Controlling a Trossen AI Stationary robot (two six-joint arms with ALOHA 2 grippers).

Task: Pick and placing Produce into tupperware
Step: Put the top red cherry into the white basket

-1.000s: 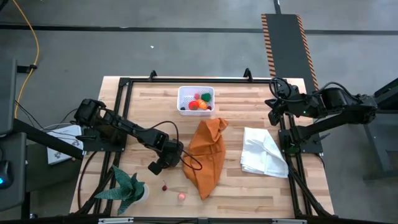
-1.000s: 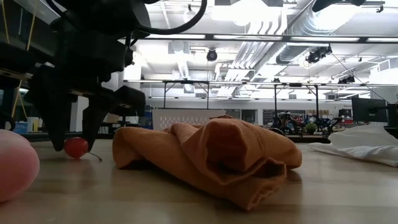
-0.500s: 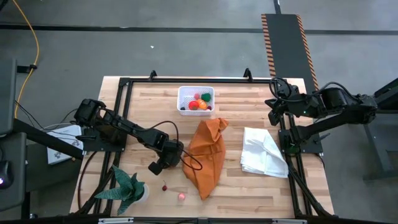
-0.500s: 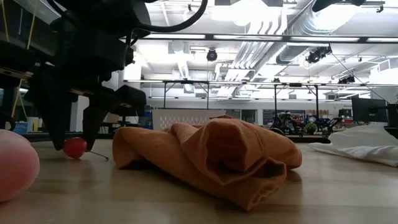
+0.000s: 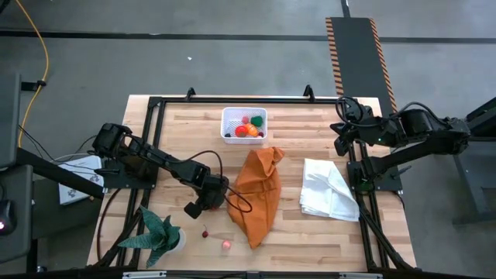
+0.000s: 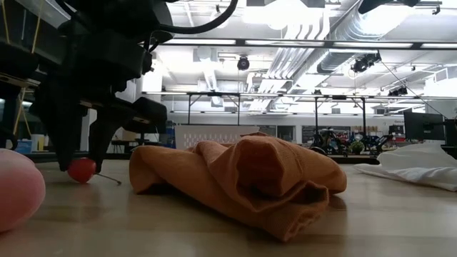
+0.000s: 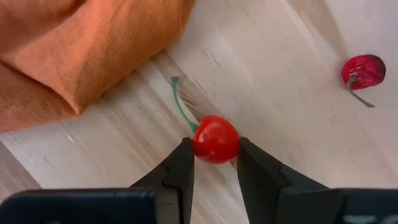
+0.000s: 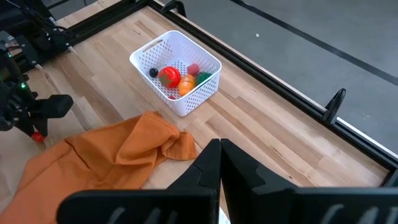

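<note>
My left gripper points down at the table beside the orange cloth's near left side and is shut on a bright red cherry. A darker cherry lies loose on the wood nearby. A pink fruit lies near the table's near edge and looms large in the low view. The white tub stands near the far edge with several pieces of produce in it. My right gripper is shut and waits at the far right. My left gripper pinches the bright red cherry by its round body, one finger on each side. The fingers come from above, pointing down. The green stem sticks out free toward the orange cloth. In the low view the cherry sits at table level.
A crumpled orange cloth lies mid-table, right next to the left gripper. A white cloth lies to its right. A green spiky potted plant stands at the near left corner. Bare wood shows between the tub and the cloths.
In the low view the left gripper has tipped a little, and the red cherry between its fingers has shifted slightly toward the table's left. Everything else has kept still.
</note>
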